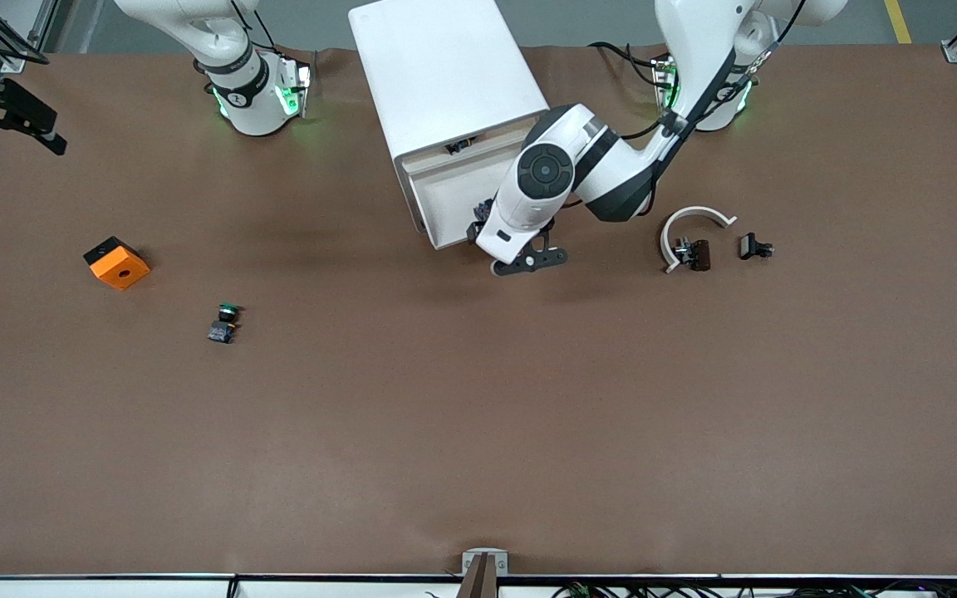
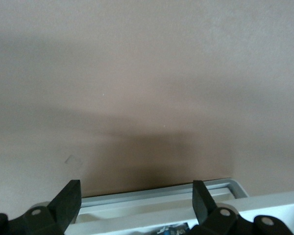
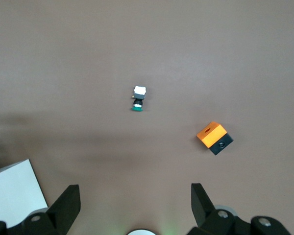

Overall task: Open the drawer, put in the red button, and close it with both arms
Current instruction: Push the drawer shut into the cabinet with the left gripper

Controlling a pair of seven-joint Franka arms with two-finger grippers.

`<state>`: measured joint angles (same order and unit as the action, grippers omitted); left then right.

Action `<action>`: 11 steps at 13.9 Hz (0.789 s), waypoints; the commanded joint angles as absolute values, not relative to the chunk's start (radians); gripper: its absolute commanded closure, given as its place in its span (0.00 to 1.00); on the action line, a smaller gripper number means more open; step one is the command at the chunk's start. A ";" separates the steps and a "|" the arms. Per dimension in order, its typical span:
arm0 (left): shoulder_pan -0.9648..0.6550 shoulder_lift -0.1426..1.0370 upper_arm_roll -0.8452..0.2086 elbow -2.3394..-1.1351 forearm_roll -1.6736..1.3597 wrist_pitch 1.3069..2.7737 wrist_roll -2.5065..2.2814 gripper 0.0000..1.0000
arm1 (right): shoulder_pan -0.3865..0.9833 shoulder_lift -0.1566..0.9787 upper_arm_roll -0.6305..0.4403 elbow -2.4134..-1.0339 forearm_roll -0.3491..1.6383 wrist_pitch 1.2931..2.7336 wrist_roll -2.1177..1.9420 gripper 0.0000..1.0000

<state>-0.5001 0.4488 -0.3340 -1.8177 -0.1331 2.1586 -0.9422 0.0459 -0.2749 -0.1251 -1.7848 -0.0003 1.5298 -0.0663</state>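
Peering past the left gripper (image 2: 134, 208), jaws spread wide and empty over the open drawer (image 1: 453, 195), I make out only a dark-blue sliver at the wrist view's edge, perhaps the red button. The right gripper (image 3: 134, 205), also wide open, moves high above the table (image 1: 478, 432).

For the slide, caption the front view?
Left gripper open over pulled-out white tray drawer; right arm moves.
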 commanded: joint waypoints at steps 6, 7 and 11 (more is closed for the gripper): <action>-0.499 0.451 -0.422 -1.865 -0.179 2.129 -0.963 0.00 | 0.044 -0.080 -0.104 -1.599 0.002 1.477 -0.074 0.00; -0.497 0.456 -0.425 -1.865 -0.196 2.129 -0.963 0.00 | 0.048 -0.065 -0.103 -1.583 0.002 1.477 -0.074 0.00; -0.508 0.465 -0.443 -1.865 -0.236 2.128 -0.965 0.00 | 0.031 -0.041 -0.100 -1.542 0.014 1.470 -0.075 0.00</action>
<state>-0.5041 0.4660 -0.4223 -1.8625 -0.2060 2.1358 -0.9576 0.0458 -0.0662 -0.1037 -1.6026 0.0013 1.5045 -0.0670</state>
